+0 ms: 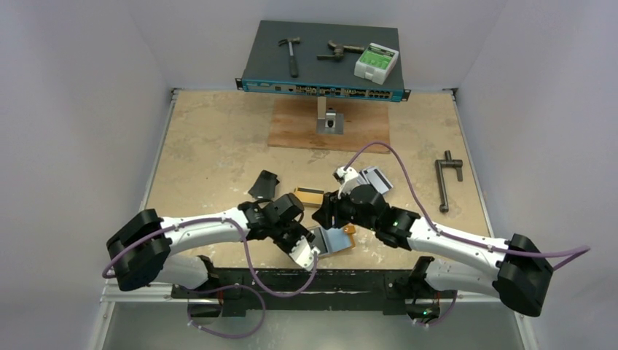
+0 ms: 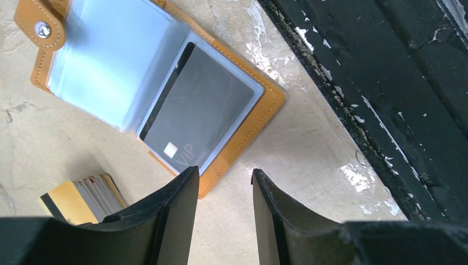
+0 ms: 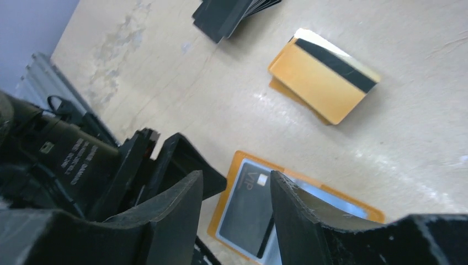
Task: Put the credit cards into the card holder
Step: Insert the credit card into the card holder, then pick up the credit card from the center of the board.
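Grey credit card [image 2: 201, 113] sits sleeved — card holder [image 2: 233, 146] open.

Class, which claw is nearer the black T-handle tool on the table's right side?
Right. The right claw hovers mid-table, left of the tool; the left claw sits farther left, nearer the front edge.

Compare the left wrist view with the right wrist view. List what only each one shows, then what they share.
Only the left wrist view: the holder's snap tab and the scuffed black strip along the table edge. Only the right wrist view: the stack of black cards and part of the left arm. Both: the open card holder, a grey VIP card in its clear sleeve, and the yellow-orange card stack.
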You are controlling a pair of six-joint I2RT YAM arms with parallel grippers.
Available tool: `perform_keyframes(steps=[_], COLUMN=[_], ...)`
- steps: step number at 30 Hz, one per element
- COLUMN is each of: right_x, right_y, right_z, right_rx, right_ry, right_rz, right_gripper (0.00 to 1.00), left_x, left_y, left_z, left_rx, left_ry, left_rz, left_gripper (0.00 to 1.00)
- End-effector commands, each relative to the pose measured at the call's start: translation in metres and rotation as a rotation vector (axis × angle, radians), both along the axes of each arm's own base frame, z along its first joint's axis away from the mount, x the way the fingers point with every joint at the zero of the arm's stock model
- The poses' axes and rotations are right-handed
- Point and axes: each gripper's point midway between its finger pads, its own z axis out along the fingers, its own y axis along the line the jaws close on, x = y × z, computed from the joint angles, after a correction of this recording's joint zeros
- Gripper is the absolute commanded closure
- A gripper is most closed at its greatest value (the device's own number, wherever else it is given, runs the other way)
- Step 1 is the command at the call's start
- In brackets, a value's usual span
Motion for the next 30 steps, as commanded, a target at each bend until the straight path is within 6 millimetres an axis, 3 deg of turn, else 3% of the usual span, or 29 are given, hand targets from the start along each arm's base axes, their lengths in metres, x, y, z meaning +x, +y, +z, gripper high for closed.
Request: perform_keyframes(steps=[1,6,8,11,15,17,19,24,30], right_x=[0.039,0.086,0.101,0.117,0.123,0.127,0.125,0.114,0.106], right_y=[-0.020,-0.034,-0.032,-0.028,-0.019,-0.023,-0.023,-0.013,-0.006], right_z=[0.025,0.041,0.041,0.029,0.022,0.012,-0.002,-0.029,-0.047], right_rx=[-0.042,-0.007,-0.024,-0.055,0.053,0.103,0.127,0.167,0.189], right_ry=[-0.106,-0.113,-0.098,-0.052,-0.020,0.031,0.093,0.194,0.255], right_rz=[-0.161,-0.269,-0.304,-0.340,-0.299,-0.305,-0.285,-0.221,-0.190], right_gripper=[0.50,0.29,0.05,0.01,0.01,0.10,0.16,0.19,0.22], left_x=[0.009,0.050,0.076,0.109,0.130,0.137,0.143,0.154,0.167], left_y=[-0.005,-0.011,-0.007,0.005,0.014,0.014,0.010,-0.002,-0.012], left_z=[0.027,0.076,0.099,0.125,0.123,0.115,0.105,0.083,0.074], left_rx=[-0.044,-0.152,-0.215,-0.285,-0.338,-0.355,-0.363,-0.362,-0.339], left_ry=[0.033,0.120,0.158,0.213,0.200,0.184,0.175,0.187,0.166], left_rz=[0.084,0.321,0.462,0.620,0.670,0.670,0.667,0.637,0.601], left_gripper=[0.59,0.55,0.55,0.54,0.54,0.54,0.54,0.53,0.52])
